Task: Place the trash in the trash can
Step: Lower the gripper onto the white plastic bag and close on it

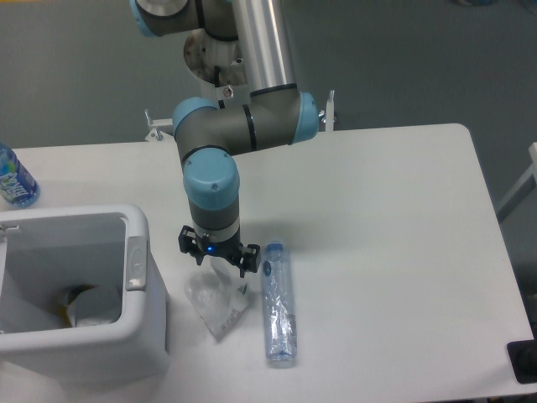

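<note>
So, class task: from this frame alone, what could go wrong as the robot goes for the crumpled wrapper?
1. The hand hangs over the wrapper's top edge, so it may pinch only a corner and drop it.
2. The clear bottle lies right beside the wrapper; a finger might knock it rolling.
3. The trash can rim is close on the other side; a low carry could clip it.

Wrapper (pixel 216 304) hemmed between bin (pixel 143 336) and crinkled bottle (pixel 278 312).

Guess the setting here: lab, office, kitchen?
Most likely a robotics lab or test cell: a grey-and-blue jointed robot arm on a pedestal behind a bare white table, grey floor, and staged props, a boxy white plastic bin and a crinkled clear plastic bottle.
</note>
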You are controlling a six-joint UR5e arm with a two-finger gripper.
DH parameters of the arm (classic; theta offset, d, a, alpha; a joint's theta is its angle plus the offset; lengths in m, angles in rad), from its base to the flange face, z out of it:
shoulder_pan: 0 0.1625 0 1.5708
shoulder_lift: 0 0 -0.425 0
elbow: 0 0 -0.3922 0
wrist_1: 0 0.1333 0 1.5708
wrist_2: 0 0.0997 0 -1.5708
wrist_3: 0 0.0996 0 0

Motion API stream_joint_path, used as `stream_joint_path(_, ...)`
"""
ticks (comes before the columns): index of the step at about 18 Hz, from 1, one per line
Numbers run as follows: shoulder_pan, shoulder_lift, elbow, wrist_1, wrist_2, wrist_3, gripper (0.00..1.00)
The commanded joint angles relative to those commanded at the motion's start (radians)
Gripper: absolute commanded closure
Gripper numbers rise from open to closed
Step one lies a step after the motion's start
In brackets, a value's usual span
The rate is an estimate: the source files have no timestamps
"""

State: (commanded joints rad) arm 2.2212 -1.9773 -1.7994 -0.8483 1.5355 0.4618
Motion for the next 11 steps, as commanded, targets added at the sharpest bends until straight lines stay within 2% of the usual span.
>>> stream_joint_path(8,0.005,0.023,0.002,-0.015,0.009,0.001,1.0)
stream_joint_path(11,0.041,0.089,0.0,-0.021,0.0,0.009,1.0)
